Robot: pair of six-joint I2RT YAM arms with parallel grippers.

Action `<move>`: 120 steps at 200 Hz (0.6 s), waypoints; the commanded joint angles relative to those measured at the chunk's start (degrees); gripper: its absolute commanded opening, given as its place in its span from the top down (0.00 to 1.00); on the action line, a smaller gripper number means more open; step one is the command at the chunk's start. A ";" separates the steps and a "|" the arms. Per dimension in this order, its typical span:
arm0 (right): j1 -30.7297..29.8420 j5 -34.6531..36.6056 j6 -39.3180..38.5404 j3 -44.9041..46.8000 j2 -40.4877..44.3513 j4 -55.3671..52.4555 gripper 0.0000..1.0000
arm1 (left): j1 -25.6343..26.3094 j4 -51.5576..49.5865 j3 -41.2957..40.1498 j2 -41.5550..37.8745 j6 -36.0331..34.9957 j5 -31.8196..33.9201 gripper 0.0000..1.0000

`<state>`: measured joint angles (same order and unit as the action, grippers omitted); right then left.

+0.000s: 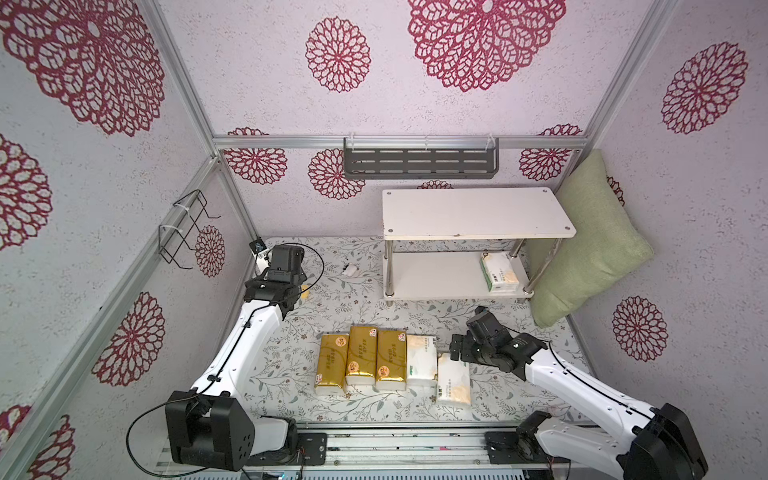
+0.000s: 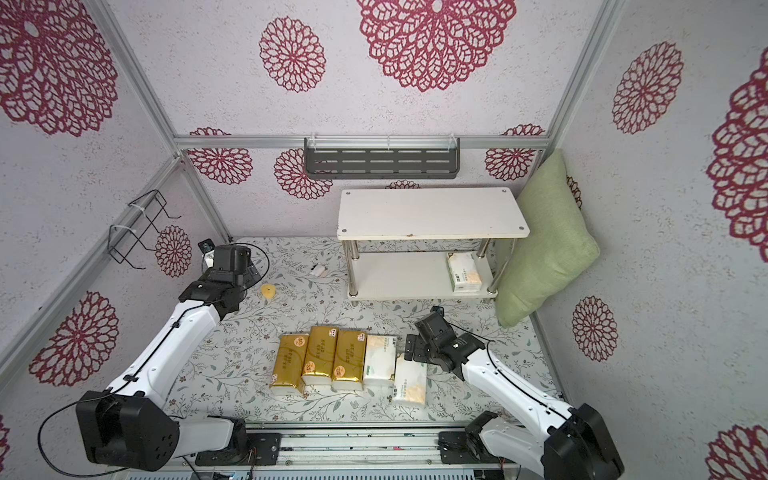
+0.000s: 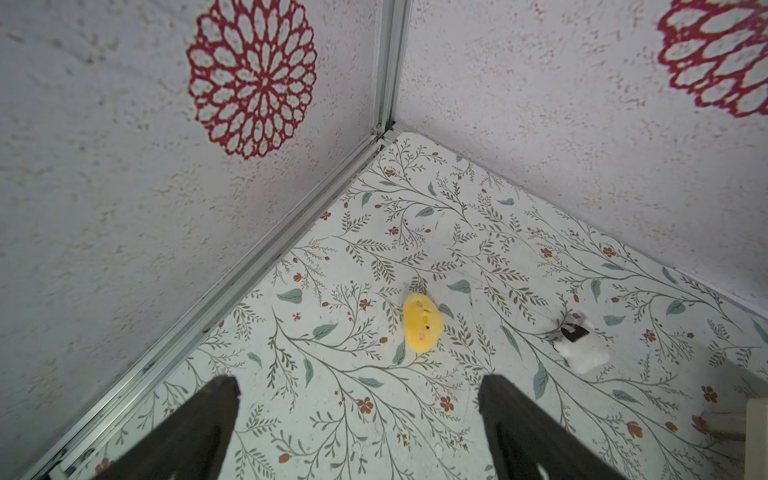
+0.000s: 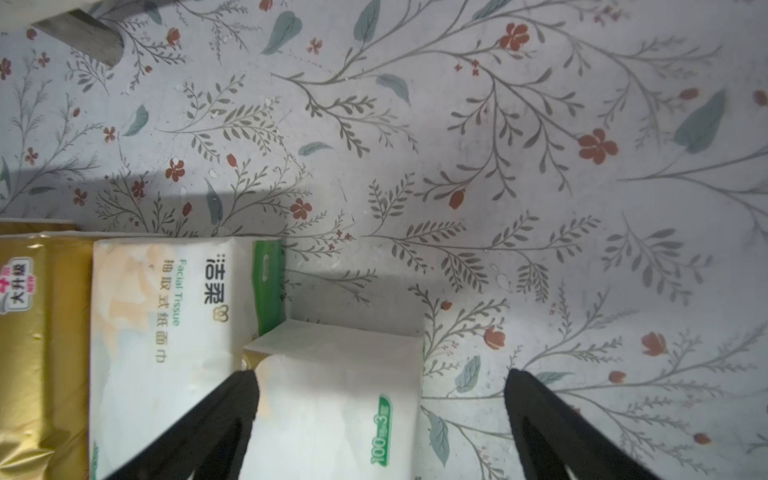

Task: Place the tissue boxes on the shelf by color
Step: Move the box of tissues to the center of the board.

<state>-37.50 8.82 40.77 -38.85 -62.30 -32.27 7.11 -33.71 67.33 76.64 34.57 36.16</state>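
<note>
Shelf: small two-tier shelf (image 1: 478, 212), white boards on chrome tube legs, stands at the back of the floral-print bench (image 1: 332, 307).
Shelved pack: one white tissue pack with green-orange print (image 1: 498, 272) lies on the shelf's lower board (image 1: 436, 274), at its right end, just beside the front chrome leg.
Gold packs: three shiny gold-wrapped tissue packs with white ends (image 1: 361, 353) lie on the bench in front of the shelf, side by side and touching, with their short ends toward the shelf.
White packs on bench: two more white green-orange tissue packs. The first (image 1: 422, 359) touches the right-most gold one. The second (image 1: 454, 382) touches the first and sits a bit farther from the shelf.
Right claw: my right claw (image 4: 380, 380) is spread wide over the shelf-side end of that second white pack. One finger (image 4: 237, 399) is at the seam between the two white packs, the other is over bench print past the pack. Contact: cannot tell.
Left claw: my left claw (image 3: 358, 383) is spread and carries nothing, well apart from the shelf's left end.
Strays: a small yellow soft lump (image 3: 423, 323) and a small white object with a black clip (image 3: 582, 347) lie on the bench between the left claw and the shelf.
Pillow: a green fabric pillow (image 1: 590, 249) leans at the shelf's right end.
</note>
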 commanded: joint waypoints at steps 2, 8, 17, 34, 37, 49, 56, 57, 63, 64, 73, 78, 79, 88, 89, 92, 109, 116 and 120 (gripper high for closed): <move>-2.85 2.24 5.17 -0.63 -0.33 -3.28 0.01 | 0.36 0.67 0.70 0.94 -0.17 -0.12 0.03; -3.71 2.21 5.97 -0.70 -0.56 -3.39 0.01 | 0.37 0.65 0.59 0.97 -0.20 -0.13 0.03; -5.02 2.10 6.90 -0.69 -1.10 -3.33 0.01 | 0.36 0.71 0.57 1.05 -0.20 0.04 0.03; -7.33 1.98 8.60 -0.63 -2.29 -2.87 0.01 | 0.36 0.80 0.30 1.14 -0.06 -0.13 0.03; -7.68 1.85 8.86 -0.63 -2.46 -2.81 0.01 | 0.36 0.76 0.26 1.14 -0.05 -0.11 0.03; -8.75 1.82 9.61 -0.77 -3.26 -2.47 0.01 | 0.36 0.75 0.04 1.01 0.01 -0.01 0.03; -9.14 1.90 9.82 -0.72 -3.56 -2.37 0.01 | 0.36 0.76 -0.01 0.97 0.02 0.01 0.03; -9.23 1.90 9.89 -0.66 -3.62 -2.36 0.01 | 0.36 0.80 -0.01 0.97 0.00 0.03 0.03; -9.39 1.94 10.02 -0.77 -3.85 -2.36 0.01 | 0.36 0.77 -0.14 0.94 -0.02 0.13 0.03; -9.41 1.97 10.02 -0.74 -3.95 -2.36 0.01 | 0.36 0.76 -0.12 0.91 -0.02 0.09 0.03; -9.75 2.41 10.12 -0.83 -4.21 -2.48 0.01 | 0.40 0.76 -0.19 0.81 -0.02 0.13 0.03; -9.91 2.62 10.19 -0.94 -4.40 -2.66 0.01 | 0.40 0.76 -0.27 0.79 0.05 0.19 0.03; -9.94 2.66 10.24 -1.00 -4.45 -2.73 0.01 | 0.38 0.76 -0.27 0.79 0.01 0.21 0.03; -10.20 2.87 10.28 -1.22 -4.74 -2.93 0.01 | 0.36 0.76 -0.37 0.70 -0.08 0.35 0.03; -10.22 2.87 10.28 -1.27 -4.75 -2.95 0.01 | 0.36 0.76 -0.36 0.70 -0.10 0.33 0.03; -10.29 2.87 10.36 -1.31 -4.84 -2.97 0.01 | 0.36 0.76 -0.36 0.70 -0.06 0.34 0.03; -10.96 2.68 10.81 -1.44 -5.16 -2.82 0.01 | 0.36 0.76 -0.47 0.62 -0.07 0.32 0.03; -11.18 2.67 11.06 -1.43 -5.31 -2.80 0.01 | 0.36 0.76 -0.45 0.70 -0.10 0.36 0.03; -11.40 2.65 11.15 -1.49 -5.41 -2.75 0.01 | 0.36 0.76 -0.47 0.70 -0.05 0.37 0.03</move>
<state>-47.72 9.74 49.93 -38.87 -67.31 -33.80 7.14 -33.71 67.33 77.34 34.57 36.29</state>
